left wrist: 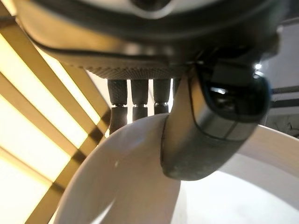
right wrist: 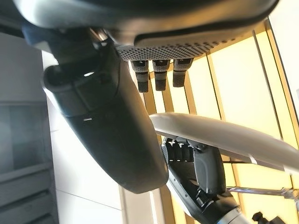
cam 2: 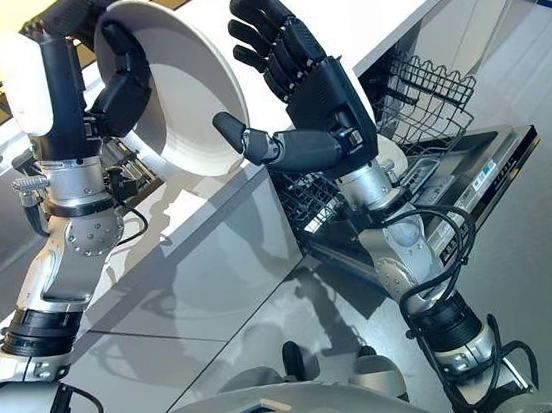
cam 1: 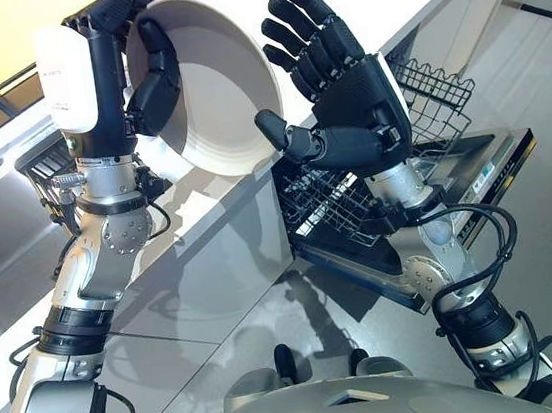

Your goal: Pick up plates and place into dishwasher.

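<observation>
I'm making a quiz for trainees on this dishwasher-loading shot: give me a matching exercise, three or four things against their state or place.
Things:
1. plate
2. left hand
3. right hand
4. rack

States:
A. fingers straight, spread, holding nothing
B. pulled out over the open dishwasher door
C. held up, tilted on edge
D. curled round the plate's rim

Pairs: 1-C, 2-D, 3-A, 4-B

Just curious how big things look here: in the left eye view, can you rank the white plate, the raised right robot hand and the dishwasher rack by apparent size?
1. Dishwasher rack, though partly hidden.
2. White plate and right robot hand: too alike to rank.
</observation>
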Controlling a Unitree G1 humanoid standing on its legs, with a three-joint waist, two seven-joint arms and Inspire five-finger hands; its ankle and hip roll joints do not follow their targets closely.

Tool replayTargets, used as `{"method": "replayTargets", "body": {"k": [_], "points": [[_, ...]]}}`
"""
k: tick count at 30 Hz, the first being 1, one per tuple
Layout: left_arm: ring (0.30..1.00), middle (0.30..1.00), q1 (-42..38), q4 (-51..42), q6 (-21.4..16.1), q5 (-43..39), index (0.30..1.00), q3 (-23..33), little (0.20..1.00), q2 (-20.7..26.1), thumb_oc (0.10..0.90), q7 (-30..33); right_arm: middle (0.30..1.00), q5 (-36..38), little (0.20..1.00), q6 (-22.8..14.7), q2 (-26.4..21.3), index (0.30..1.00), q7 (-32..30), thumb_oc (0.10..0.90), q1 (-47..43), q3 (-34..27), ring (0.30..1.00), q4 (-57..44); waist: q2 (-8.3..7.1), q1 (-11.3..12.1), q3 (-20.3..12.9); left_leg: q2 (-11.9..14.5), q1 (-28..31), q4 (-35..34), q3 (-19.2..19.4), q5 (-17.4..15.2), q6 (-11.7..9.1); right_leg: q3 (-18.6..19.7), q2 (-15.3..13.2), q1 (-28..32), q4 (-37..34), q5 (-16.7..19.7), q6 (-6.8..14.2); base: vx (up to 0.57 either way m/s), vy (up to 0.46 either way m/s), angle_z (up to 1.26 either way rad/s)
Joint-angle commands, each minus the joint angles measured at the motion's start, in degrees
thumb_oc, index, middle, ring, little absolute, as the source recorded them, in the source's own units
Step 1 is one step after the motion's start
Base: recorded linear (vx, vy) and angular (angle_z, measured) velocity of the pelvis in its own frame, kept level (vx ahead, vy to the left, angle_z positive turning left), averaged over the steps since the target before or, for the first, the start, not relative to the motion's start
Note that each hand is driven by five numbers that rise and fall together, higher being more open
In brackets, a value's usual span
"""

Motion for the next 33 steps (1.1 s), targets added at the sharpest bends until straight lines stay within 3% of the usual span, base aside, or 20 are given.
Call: {"method": "replayTargets", "body": {"k": [1,4,9,14,15,16,17,25,33], "points": [[0.300,0.300,-8.5,4.7,-0.3,1.2,0.300,0.4,0.200,-0.2,0.100,8.0,0.900,1.2,0.900,-2.6,4.1,0.900,-1.4,0.800,-5.3,0.3,0.900,-4.1,-0.79,0.0,-5.9,-2.5,2.7,0.5,-0.6,-8.3,0.0,0.6,4.7,-4.6,5.7,-4.4,-0.5,0.00,0.000,0.00],[0.300,0.300,-7.5,5.9,-1.8,1.5,0.300,0.1,0.200,-1.4,0.100,10.1,0.900,0.1,0.900,-1.9,4.4,0.900,-2.6,0.800,-4.4,0.5,0.900,-3.7,-0.91,-0.2,-5.9,-2.5,2.4,0.7,-0.5,-7.9,0.0,1.0,4.8,-4.8,5.5,-3.9,-0.6,0.01,-0.004,-0.01],[0.300,0.300,-4.2,5.1,-7.5,2.7,0.300,0.6,0.200,-4.2,0.100,14.1,0.900,-2.7,0.900,1.2,4.6,0.900,-5.6,0.800,-1.9,0.5,0.900,-1.0,-1.15,-0.3,-5.9,-2.5,2.9,0.5,-0.8,-8.3,0.1,1.6,5.0,-4.3,5.2,-4.2,-0.6,0.02,-0.007,-0.05],[0.300,0.300,-1.5,0.0,-10.9,2.2,0.300,0.7,0.200,-7.2,0.100,14.5,0.900,-6.2,0.900,1.3,4.8,0.900,-11.1,0.800,0.9,0.5,0.900,0.7,-1.36,-0.2,-5.7,-2.3,3.0,0.5,-1.0,-8.3,0.1,1.4,5.1,-4.1,5.1,-4.3,-0.7,0.00,0.000,0.00],[0.300,0.300,-1.1,-0.9,-11.1,2.1,0.300,0.5,0.200,-7.8,0.100,14.0,0.752,-6.1,0.727,1.0,4.9,0.752,-11.6,0.627,1.3,0.4,0.752,1.0,-1.38,-0.2,-5.6,-2.2,3.1,0.4,-1.1,-8.4,0.1,1.3,5.1,-4.0,5.1,-4.4,-0.7,0.00,0.000,0.00],[0.300,0.300,-0.5,-2.2,-11.9,1.3,0.300,0.0,0.200,-8.4,0.100,12.9,0.364,-6.6,0.274,0.6,5.1,0.364,-13.2,0.174,1.7,0.6,0.364,1.0,-1.40,-0.2,-5.4,-2.3,3.2,0.4,-1.2,-8.4,0.1,1.2,5.1,-4.0,5.1,-4.3,-0.6,0.00,0.000,0.00],[0.300,0.300,0.1,-3.2,-12.4,1.7,0.300,-0.5,0.200,-9.2,0.100,12.0,0.300,-6.8,0.200,0.3,5.1,0.300,-14.3,0.100,2.1,0.6,0.300,1.0,-1.41,-0.1,-5.2,-2.3,3.2,0.5,-1.2,-8.4,0.1,1.2,5.1,-3.9,5.1,-4.3,-0.6,0.00,0.000,0.00],[0.300,0.300,2.4,-7.6,-16.7,1.1,0.300,-5.2,0.200,-11.7,0.100,7.8,0.300,-9.1,0.200,-3.2,4.6,0.300,-19.2,0.100,3.8,0.7,0.300,2.4,-1.32,-0.1,-4.1,-2.5,3.3,0.4,-1.6,-8.5,0.3,1.0,5.2,-3.7,5.2,-4.4,-0.5,0.00,0.000,0.00],[0.300,0.300,3.4,-10.4,-18.3,-4.6,0.300,-8.1,0.200,-12.6,0.100,0.7,0.300,-9.1,0.200,-6.6,4.4,0.300,-23.3,0.100,4.5,-0.3,0.300,4.0,-1.17,-0.1,-3.4,-2.4,3.4,0.2,-1.6,-8.5,0.3,0.9,5.2,-3.8,5.0,-4.0,-0.3,0.00,0.000,0.00]]}}
